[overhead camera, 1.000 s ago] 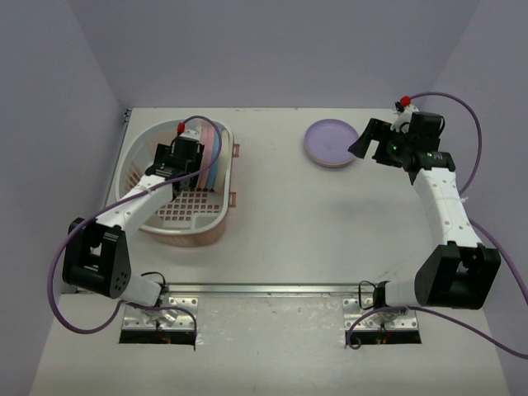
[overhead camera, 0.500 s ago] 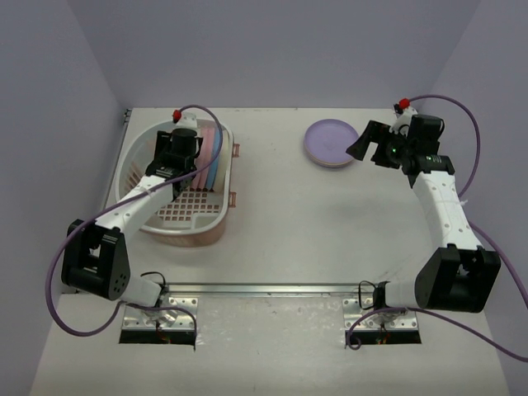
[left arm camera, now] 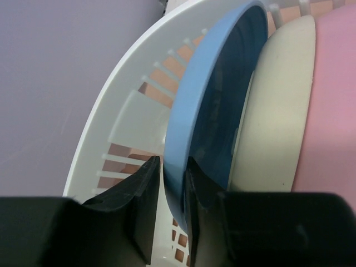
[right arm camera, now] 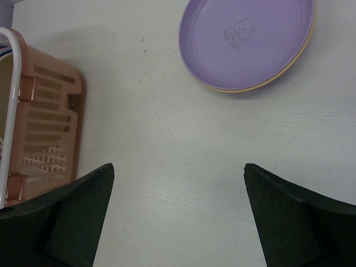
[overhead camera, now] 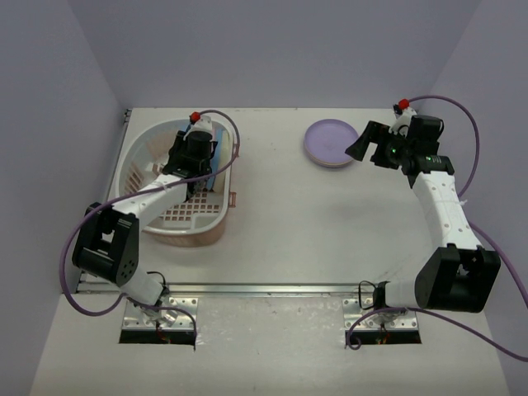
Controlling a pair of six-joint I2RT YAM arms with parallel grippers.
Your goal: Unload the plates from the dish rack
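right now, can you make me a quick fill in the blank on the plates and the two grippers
In the dish rack, the left gripper clamps the rim of the end plate, coloured ____.
Next to it stands a cream plate, then a third plate coloured ____.
On the table, the lavender plate lies on a lower plate coloured ____.
The right gripper hangs over the table with jaws ____.
Missing: blue, pink, yellow, open.

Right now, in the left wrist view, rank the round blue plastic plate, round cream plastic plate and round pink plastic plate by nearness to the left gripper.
1. round blue plastic plate: its rim sits between the fingers of the left gripper, on the left.
2. round cream plastic plate: next behind the blue one, centre-right.
3. round pink plastic plate: at the far right edge.
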